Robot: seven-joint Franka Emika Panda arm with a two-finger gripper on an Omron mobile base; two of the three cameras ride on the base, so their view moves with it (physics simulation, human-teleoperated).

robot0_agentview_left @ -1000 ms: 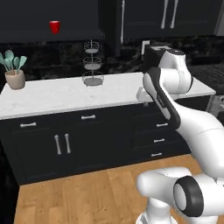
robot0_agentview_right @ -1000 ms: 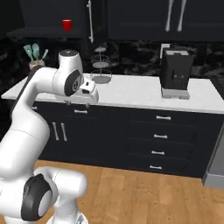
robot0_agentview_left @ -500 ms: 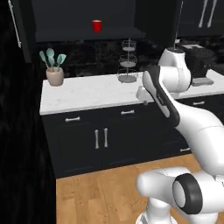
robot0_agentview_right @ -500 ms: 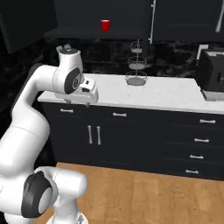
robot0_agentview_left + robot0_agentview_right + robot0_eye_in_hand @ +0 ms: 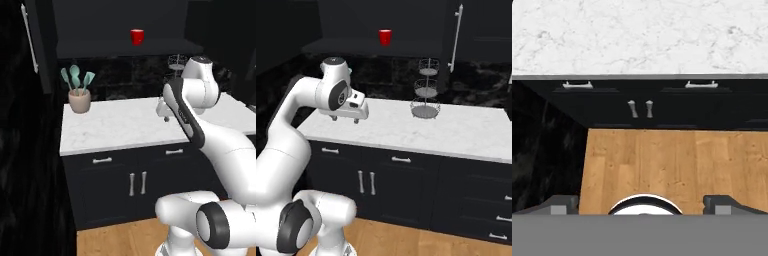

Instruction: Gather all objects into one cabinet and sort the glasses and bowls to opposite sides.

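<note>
- A white robot arm is in front of a white marble table (image 5: 115,127) in a dark kitchen.
- The tool (image 5: 641,202) hangs short of the table's front edge and points down at the wooden floor (image 5: 662,165). Its two dark fingertips (image 5: 562,204) stand wide apart, with nothing between them.
- A red cup (image 5: 137,36) stands upright on a dark shelf (image 5: 125,48) above the table, against the back wall. It is well above the tool and apart from it.
- A cabinet door (image 5: 456,45) with a long silver bar handle (image 5: 457,36) stands to the right of the shelf.
- A beige pot (image 5: 79,101) of teal utensils sits at the table's left rear.
- A three-tier wire stand (image 5: 426,92) sits on the table, further right.
- Below the table are black lower cabinets (image 5: 401,185) with short silver handles.
</note>
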